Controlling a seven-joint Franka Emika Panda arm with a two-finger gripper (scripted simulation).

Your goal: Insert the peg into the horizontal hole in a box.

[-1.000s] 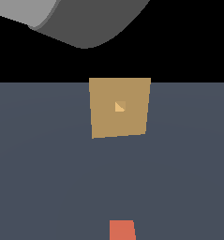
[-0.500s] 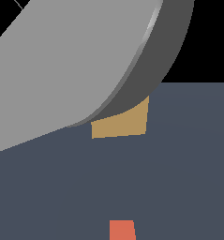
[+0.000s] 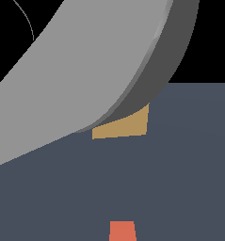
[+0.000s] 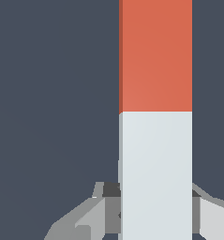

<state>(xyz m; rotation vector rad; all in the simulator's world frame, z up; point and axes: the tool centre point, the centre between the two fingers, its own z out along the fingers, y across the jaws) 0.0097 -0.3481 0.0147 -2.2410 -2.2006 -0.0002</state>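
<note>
The peg (image 4: 155, 117) lies on the dark floor, one half orange-red and the other white. My gripper (image 4: 154, 208) straddles the white half, and its fingers (image 4: 111, 206) lie against both sides with no gap showing. In the exterior view only the peg's orange end (image 3: 122, 231) shows, at the lower edge. Of the tan box (image 3: 123, 126) just a lower strip is visible. A broad grey part of my arm (image 3: 95, 66) covers the remainder of the box, and the hole is hidden behind it.
Dark grey floor (image 3: 189, 179) stretches between the peg's end and the box, with nothing else on it. The arm link fills the upper left of the exterior view.
The grey arm link has swung down across the exterior view and now hides the hole and most of the box. The peg's orange end has not moved.
</note>
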